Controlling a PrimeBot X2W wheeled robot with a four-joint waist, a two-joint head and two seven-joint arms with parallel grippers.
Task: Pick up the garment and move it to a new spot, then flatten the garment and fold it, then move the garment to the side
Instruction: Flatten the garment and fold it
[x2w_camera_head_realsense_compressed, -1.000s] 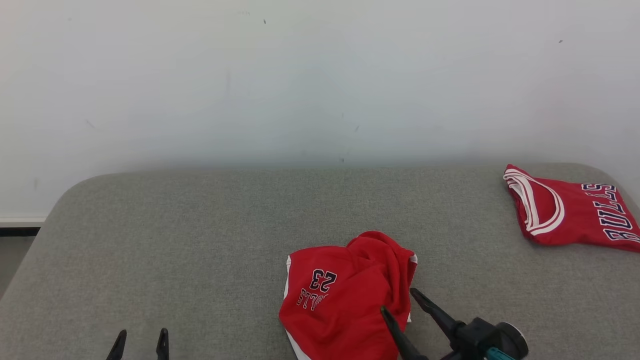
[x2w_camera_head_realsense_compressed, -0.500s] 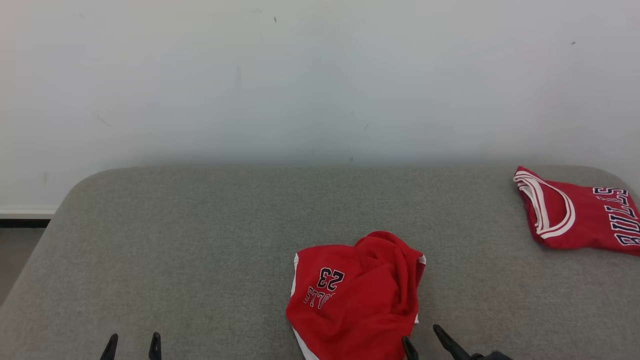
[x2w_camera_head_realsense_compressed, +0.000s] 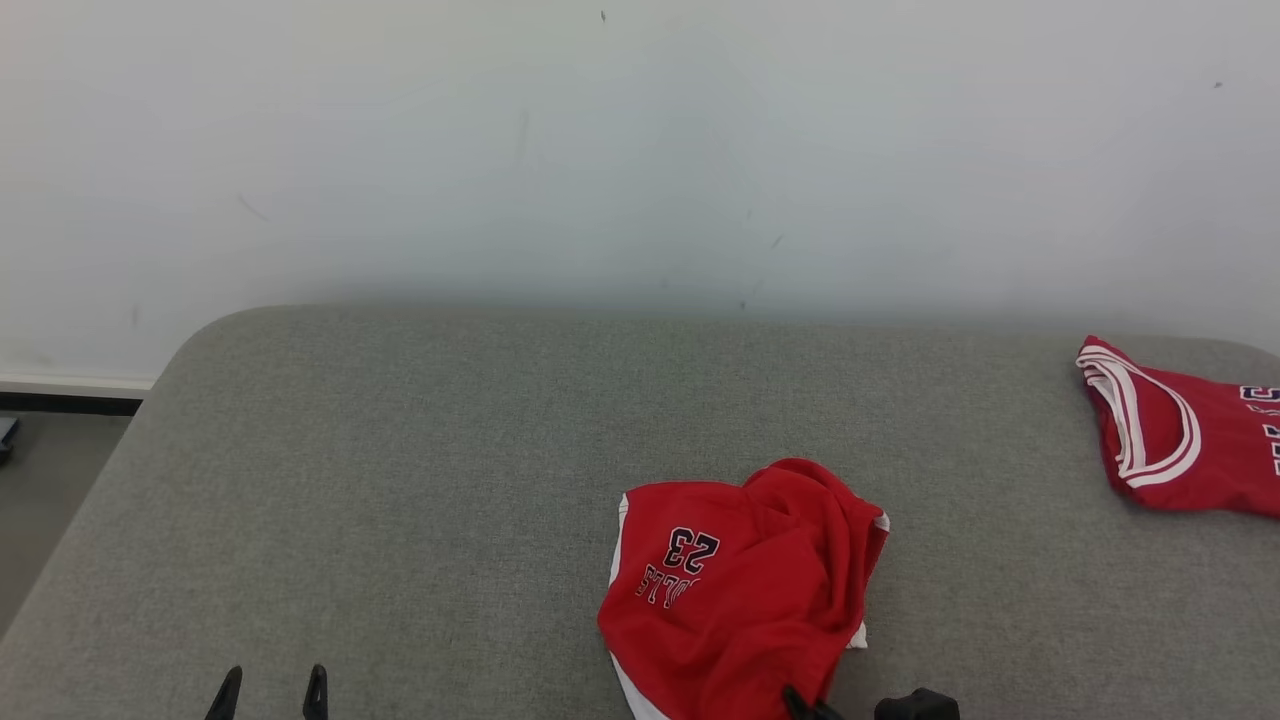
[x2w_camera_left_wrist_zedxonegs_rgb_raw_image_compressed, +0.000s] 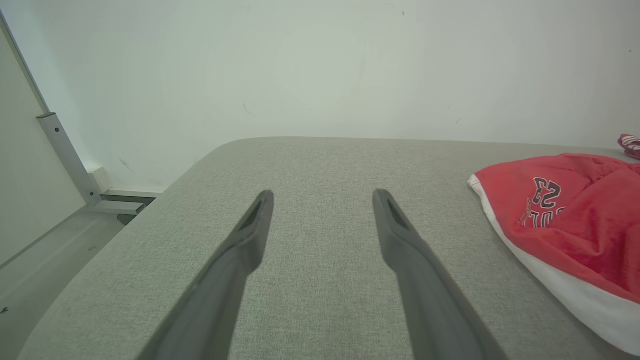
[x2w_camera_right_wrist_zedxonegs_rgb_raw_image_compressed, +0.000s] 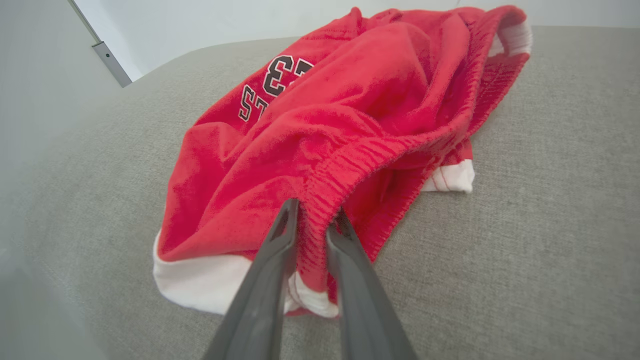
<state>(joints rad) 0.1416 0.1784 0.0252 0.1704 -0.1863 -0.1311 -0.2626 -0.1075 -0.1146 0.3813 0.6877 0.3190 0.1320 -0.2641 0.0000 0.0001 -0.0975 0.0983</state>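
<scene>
Right gripper (x2w_camera_right_wrist_zedxonegs_rgb_raw_image_compressed: 315, 212) clamped narrow on the waistband of the crumpled red shorts (x2w_camera_right_wrist_zedxonegs_rgb_raw_image_compressed: 350, 100). Shorts lie right of centre near the front edge of the grey padded surface (x2w_camera_head_realsense_compressed: 400, 500). Left gripper (x2w_camera_left_wrist_zedxonegs_rgb_raw_image_compressed: 322, 197) spread wide over bare fabric, holding nothing.

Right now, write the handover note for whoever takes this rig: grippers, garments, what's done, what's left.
Right gripper: shut on a fold of the elastic waistband of the red shorts, at their near edge.
Left gripper: open, holds nothing, over the bare grey padded surface, left of the shorts.
Things: the shorts lie crumpled on the surface, near centre, number 23 showing. A folded red jersey lies at the far right.
Done: grasp on the waistband.
Left: lift the shorts, move them to a new spot, flatten, fold, move aside.
</scene>
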